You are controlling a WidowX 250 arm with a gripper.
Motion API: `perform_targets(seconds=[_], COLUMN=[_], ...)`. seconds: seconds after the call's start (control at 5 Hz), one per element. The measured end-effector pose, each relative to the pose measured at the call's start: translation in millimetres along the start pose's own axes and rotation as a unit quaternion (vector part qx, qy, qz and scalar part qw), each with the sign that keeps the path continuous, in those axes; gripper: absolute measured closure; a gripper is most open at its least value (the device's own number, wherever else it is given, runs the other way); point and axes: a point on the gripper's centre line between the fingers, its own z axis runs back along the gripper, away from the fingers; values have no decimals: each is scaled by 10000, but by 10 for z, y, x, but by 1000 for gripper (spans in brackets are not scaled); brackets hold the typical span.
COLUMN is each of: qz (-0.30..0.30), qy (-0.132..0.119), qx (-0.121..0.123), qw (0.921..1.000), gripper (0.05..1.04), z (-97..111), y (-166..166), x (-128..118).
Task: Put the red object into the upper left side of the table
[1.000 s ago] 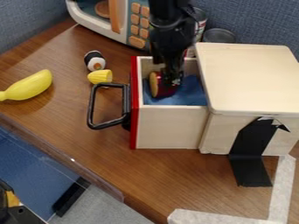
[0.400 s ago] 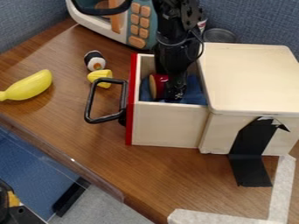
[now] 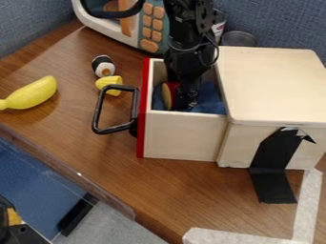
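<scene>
The gripper point(image 3: 186, 103) is down inside the drawer point(image 3: 185, 134), with the red object point(image 3: 167, 96) at its nine o'clock, near the drawer's red front. Whether it is released or has hold of the object, I cannot tell.

If the grip is missing or catches just one side, the round object could roll away on the blue cloth point(image 3: 210, 99) as the arm rises. A low grip might pinch the cloth too and drag it out. Leaving toward nine o'clock before clearing the rim could knock the object loose or shove the drawer and its handle point(image 3: 97, 113).

The goal probably lies toward ten or eleven o'clock on the table point(image 3: 70, 138). The sushi point(image 3: 103, 66), at the drawer's ten o'clock, and the yellow piece point(image 3: 109, 84), at nine, could be toppled by a low carry; swinging too near twelve risks bumping the microwave point(image 3: 153, 29).
</scene>
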Motion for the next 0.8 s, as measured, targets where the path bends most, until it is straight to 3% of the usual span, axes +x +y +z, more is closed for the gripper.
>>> perform_targets(seconds=[0.4,0.6,0.8], qz=[123,377,852], qy=[-408,-853,-881], qx=[-142,-217,-346], qw=[9990,9954,9919], gripper=[360,359,360], z=[436,846,1009], y=[159,378,657], x=[-56,-156,-363])
